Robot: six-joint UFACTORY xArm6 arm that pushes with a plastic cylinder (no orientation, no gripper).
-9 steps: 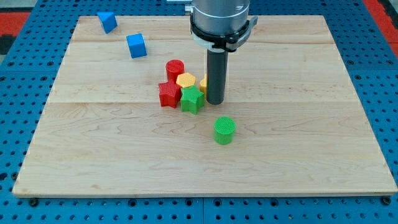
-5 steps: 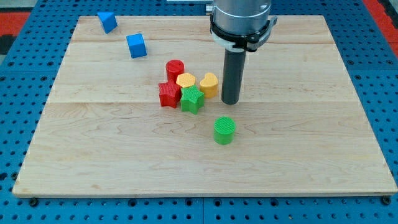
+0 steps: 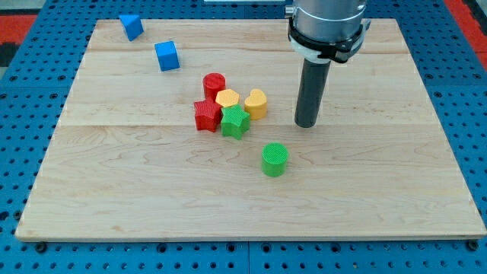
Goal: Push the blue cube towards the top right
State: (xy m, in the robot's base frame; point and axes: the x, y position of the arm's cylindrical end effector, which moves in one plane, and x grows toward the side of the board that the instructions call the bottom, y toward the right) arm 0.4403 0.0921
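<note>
The blue cube (image 3: 167,55) sits on the wooden board (image 3: 114,175) at the upper left. A second blue block (image 3: 131,26), wedge-like, lies further up and left near the board's top edge. My tip (image 3: 306,124) rests on the board right of centre, far to the right of and below the blue cube. It stands apart from the cluster of blocks, a short gap right of the yellow heart-shaped block (image 3: 256,103).
A cluster at the centre holds a red cylinder (image 3: 214,84), a yellow hexagonal block (image 3: 227,99), a red star-like block (image 3: 206,115) and a green star block (image 3: 235,121). A green cylinder (image 3: 275,159) stands alone below my tip's left.
My tip has moved steadily to the right, away from the cluster and uncovering the yellow heart-shaped block. No block has moved.
</note>
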